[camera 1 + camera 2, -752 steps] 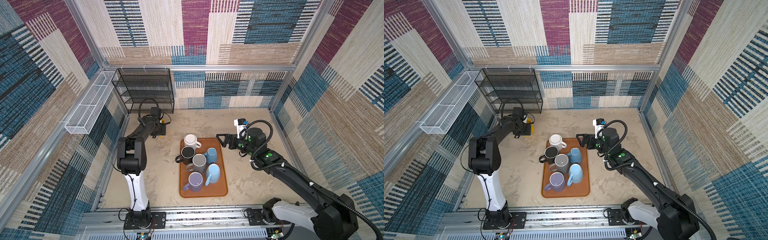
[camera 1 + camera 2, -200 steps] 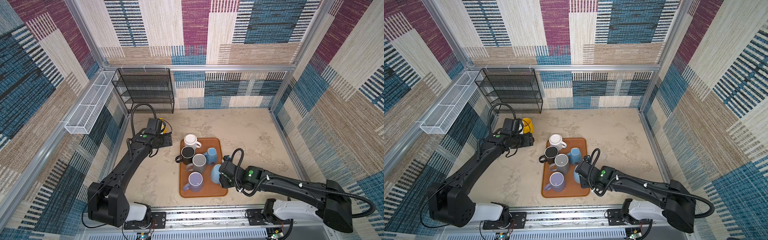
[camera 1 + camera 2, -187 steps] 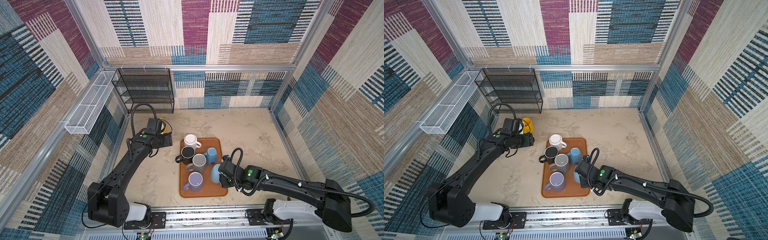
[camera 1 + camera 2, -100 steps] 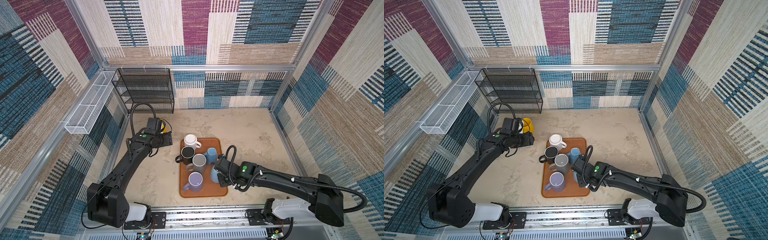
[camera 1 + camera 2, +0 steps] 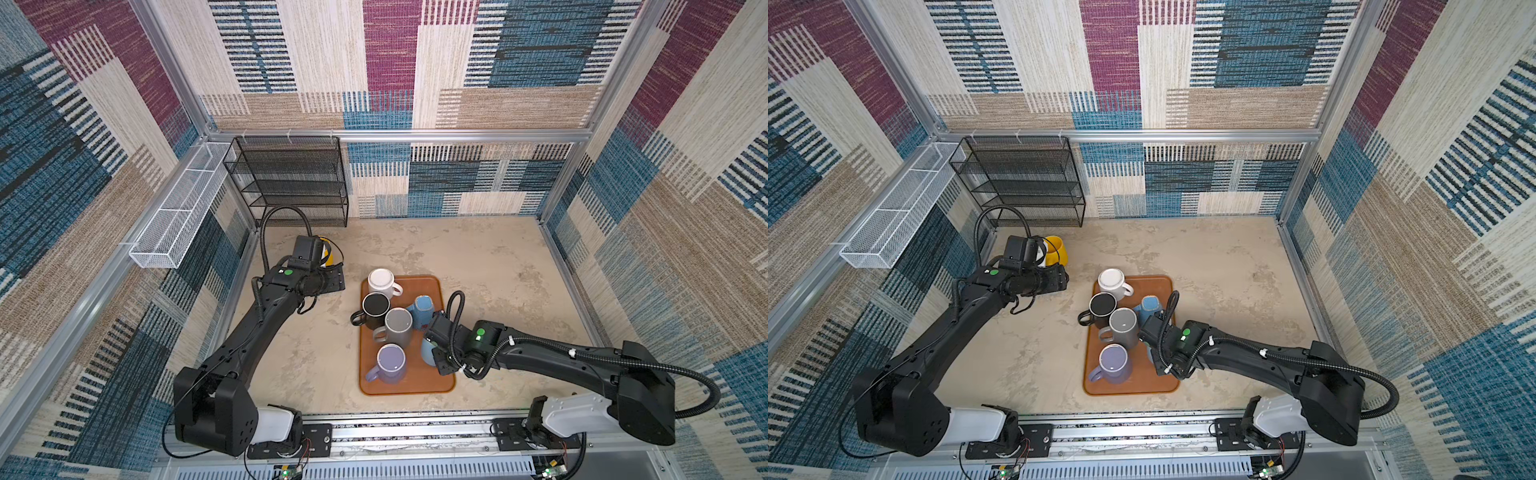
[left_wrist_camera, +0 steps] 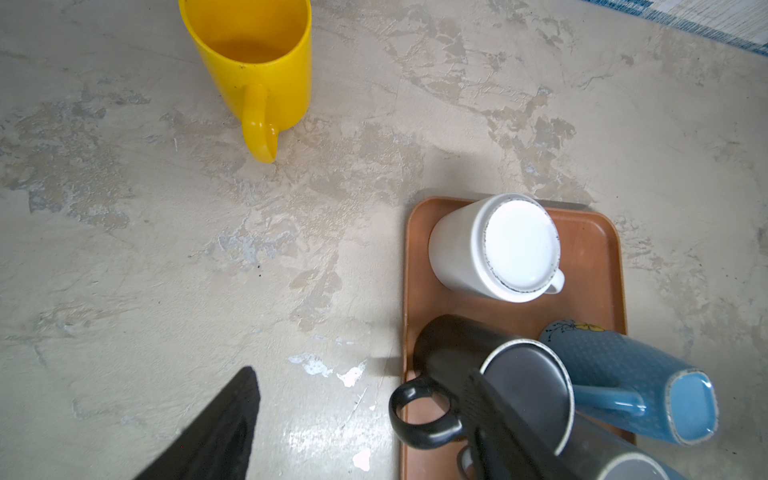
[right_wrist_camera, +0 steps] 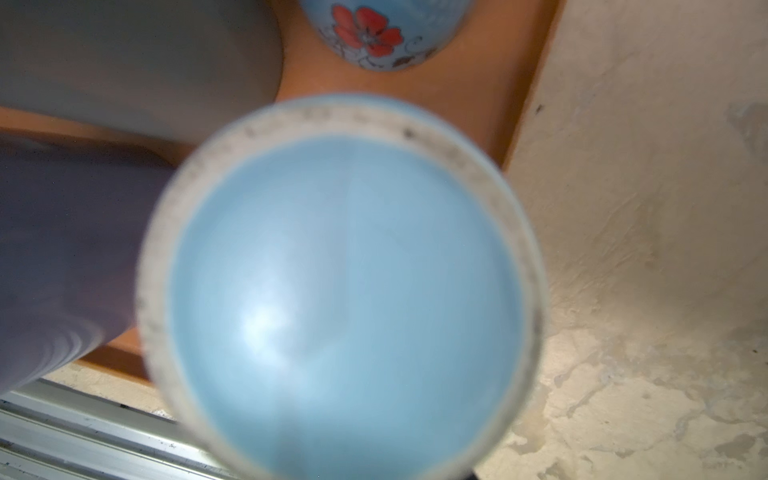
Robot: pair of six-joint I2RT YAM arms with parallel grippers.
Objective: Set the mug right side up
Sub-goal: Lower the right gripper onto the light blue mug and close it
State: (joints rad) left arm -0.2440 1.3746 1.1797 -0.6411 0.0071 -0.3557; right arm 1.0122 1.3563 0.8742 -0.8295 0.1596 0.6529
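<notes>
Several mugs stand bottom-up on an orange tray (image 5: 432, 286): white (image 5: 381, 282), black (image 5: 375, 307), grey (image 5: 398, 326), purple (image 5: 391, 361), a blue flowered one (image 5: 423, 307) and a light blue mug (image 5: 427, 353). My right gripper (image 5: 436, 347) lies low across the tray's right edge, against the light blue mug. That mug's round base (image 7: 345, 291) fills the right wrist view and hides the fingers. My left gripper (image 6: 361, 415) hangs open over the floor left of the tray, one finger (image 6: 498, 419) in front of the black mug (image 6: 478, 365).
A yellow mug (image 6: 253, 62) stands upright on the floor behind the left gripper. A black wire shelf (image 5: 291, 178) stands at the back left, with a white wire basket (image 5: 178, 208) on the left wall. A metal rail (image 5: 415, 428) runs along the front edge.
The right gripper has slid further in over the tray's right edge, closer onto the light blue mug. The left gripper has risen and opened wider; the other mugs have not visibly moved.
</notes>
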